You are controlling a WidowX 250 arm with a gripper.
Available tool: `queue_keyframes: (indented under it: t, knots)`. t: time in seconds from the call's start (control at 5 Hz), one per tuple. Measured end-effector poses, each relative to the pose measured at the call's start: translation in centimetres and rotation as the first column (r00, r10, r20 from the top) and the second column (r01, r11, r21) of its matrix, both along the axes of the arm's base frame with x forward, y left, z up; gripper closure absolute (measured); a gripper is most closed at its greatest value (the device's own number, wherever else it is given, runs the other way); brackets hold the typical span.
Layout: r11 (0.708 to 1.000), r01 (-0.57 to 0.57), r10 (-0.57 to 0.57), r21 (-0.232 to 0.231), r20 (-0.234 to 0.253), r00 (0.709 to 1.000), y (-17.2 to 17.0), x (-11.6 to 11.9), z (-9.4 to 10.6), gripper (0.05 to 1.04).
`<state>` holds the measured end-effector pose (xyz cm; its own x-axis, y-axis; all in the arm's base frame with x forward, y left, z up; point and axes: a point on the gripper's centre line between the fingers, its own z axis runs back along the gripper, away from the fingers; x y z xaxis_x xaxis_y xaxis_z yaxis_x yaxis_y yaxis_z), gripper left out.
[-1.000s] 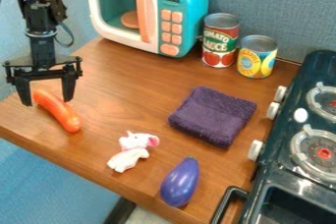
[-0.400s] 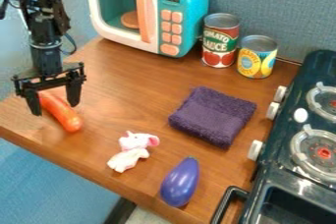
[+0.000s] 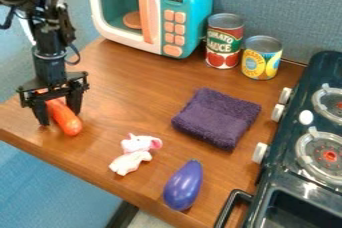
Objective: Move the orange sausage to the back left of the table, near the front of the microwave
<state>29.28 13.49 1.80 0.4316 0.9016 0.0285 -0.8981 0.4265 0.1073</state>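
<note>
- One purple toy eggplant (image 3: 183, 186) lies near the front edge of the wooden table (image 3: 127, 92), its green-tipped end pointing away from the camera.
- One dark toy stove (image 3: 284, 172) runs along the right side of the view, with a black handle (image 3: 230, 207) at its near end, pale knobs on the side towards the table and two round burners (image 3: 326, 156) on top.
- One small white plush toy (image 3: 133, 154) with pink ears lies just beyond the eggplant, to its left in the view.
- One orange toy carrot (image 3: 67, 121) lies on the table at the left, near the edge, its rounded end towards the camera and its other end running back beneath the gripper.
- One black gripper (image 3: 59, 117) points down over the carrot, its fingers spread wide, one on either side of it; whether either finger touches the carrot, I cannot tell.
- One folded purple towel (image 3: 217, 118) lies between the plush toy and the cans, apart from both.
- Two cans stand upright side by side towards the back: a red and green can (image 3: 224, 42) and a shorter yellow and blue can (image 3: 261, 59).
- One teal and white toy microwave (image 3: 190, 17) stands left of them, a round tan piece (image 3: 132, 20) inside, before a grey-blue wall (image 3: 280, 7).
</note>
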Motion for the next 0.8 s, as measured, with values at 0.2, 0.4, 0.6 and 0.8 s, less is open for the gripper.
queue_keyframes:
  t: [0.2,0.4,0.6,0.8]
  knots:
    - [0.998,0.060,-0.060,-0.013,-0.037,0.998,-0.4,-0.3,0.1,0.518]
    - [0.943,0.296,-0.305,-0.149,-0.040,0.951,-1.0,1.4,1.7,0.519]
    - [0.837,0.496,-0.519,-0.230,-0.049,0.854,-0.5,3.5,3.2,0.519]
    - [0.692,0.672,-0.701,-0.265,-0.026,0.712,0.4,5.0,5.2,0.519]
